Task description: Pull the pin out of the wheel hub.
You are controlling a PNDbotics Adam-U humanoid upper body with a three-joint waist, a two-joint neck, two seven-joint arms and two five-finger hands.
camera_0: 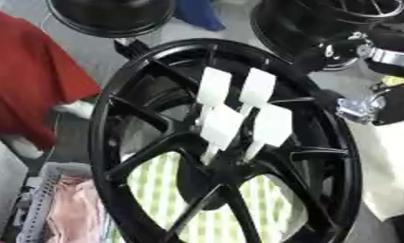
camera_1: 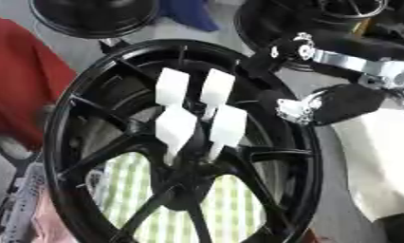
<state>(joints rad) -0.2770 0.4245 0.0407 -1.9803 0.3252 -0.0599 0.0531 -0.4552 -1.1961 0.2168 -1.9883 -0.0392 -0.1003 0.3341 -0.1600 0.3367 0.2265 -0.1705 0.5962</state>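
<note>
A large black wheel hub stands tilted before me, and four white flat-headed pins — two above, two below — stick out of its centre, just above where the spokes meet. My right hand sits at the hub's upper right rim, near the pins but not on them; I cannot tell whether its fingers are apart or together. I judge the reach is in hand — no pin is gripped yet. Next I must move inward from the rim, pinch one white head and draw it straight out.
</note>
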